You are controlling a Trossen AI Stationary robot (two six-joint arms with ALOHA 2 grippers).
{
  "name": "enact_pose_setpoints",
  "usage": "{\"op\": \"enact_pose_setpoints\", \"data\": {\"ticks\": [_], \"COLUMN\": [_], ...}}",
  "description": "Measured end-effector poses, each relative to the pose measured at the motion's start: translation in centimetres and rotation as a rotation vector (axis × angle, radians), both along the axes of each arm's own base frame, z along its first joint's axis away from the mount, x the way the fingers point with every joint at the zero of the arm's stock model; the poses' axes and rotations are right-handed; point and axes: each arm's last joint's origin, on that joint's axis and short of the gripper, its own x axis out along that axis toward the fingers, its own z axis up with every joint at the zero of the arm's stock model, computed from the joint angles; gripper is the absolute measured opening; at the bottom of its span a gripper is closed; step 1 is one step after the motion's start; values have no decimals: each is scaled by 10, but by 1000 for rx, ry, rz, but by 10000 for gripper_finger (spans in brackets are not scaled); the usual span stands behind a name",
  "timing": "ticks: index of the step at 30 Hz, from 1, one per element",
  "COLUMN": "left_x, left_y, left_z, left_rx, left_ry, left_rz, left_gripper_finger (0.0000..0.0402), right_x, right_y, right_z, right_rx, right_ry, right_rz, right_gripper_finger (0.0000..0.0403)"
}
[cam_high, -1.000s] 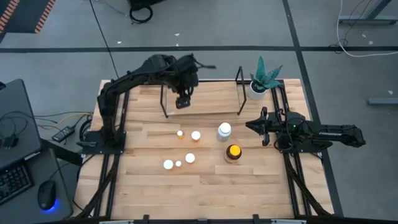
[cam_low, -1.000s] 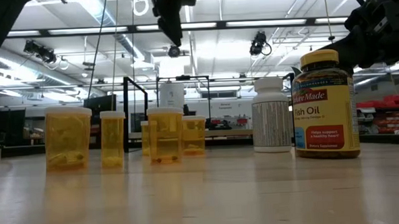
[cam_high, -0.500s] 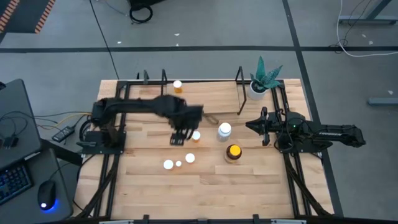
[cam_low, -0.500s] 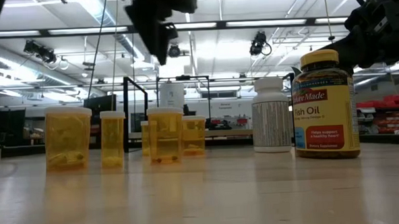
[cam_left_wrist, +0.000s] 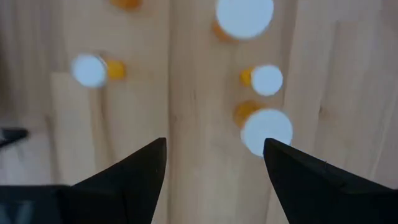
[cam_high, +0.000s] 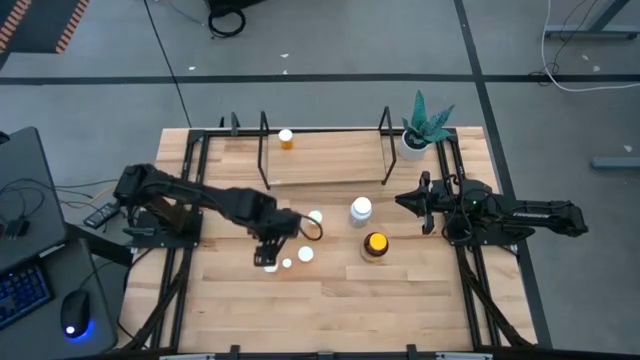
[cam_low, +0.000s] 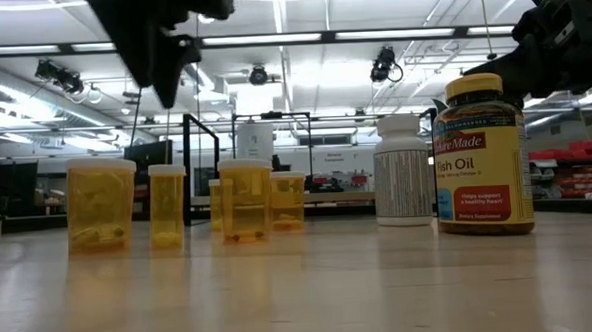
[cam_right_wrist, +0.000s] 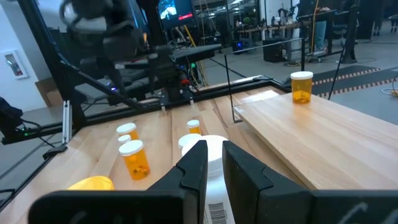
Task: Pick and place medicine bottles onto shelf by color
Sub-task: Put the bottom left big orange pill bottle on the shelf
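Observation:
One orange pill bottle (cam_high: 286, 138) stands on the shelf's board (cam_high: 330, 160), at its far left. Several more orange bottles (cam_high: 305, 254) stand on the table in front of the shelf; they also show in the low view (cam_low: 103, 204). The white bottle (cam_high: 360, 209) and the amber yellow-capped bottle (cam_high: 375, 244) stand to their right. My left gripper (cam_high: 266, 256) is open and empty, pointing down above the near-left orange bottles (cam_left_wrist: 267, 127). My right gripper (cam_high: 405, 203) is shut and empty at the right, level with the white bottle (cam_right_wrist: 208, 149).
A white pot with a green plant (cam_high: 420, 135) stands at the far right corner beside the shelf. Black rails (cam_high: 465, 280) run along the table's left and right sides. Bare tabletop (cam_high: 330, 310) lies toward the near edge.
My left gripper has swung from over the shelf toward the table's near edge and left, and now hangs above the orange bottles on the table. The orange bottle on the shelf, covered by the arm before, now shows standing alone.

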Motion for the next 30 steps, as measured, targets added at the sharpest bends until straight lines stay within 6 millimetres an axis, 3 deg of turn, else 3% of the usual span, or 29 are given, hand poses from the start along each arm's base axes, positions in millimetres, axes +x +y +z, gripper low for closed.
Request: {"op": "enact_pose_setpoints", "data": {"ticks": [7, 20, 30], "left_x": [-15, -15, -12], "left_y": [-25, -61, -68], "left_z": [-24, -33, -53], "left_rx": [-2, -42, -1], "left_ry": [72, 21, 104], "left_rz": [33, 81, 97], "left_gripper_finger": [275, 275, 275], "right_x": [0, 0, 0], "right_y": [0, 0, 0], "right_z": [0, 0, 2], "right_rx": [0, 0, -2], "right_ry": [0, 0, -17], "right_rz": [0, 0, 0], "right_gripper_finger": [57, 57, 57]}}
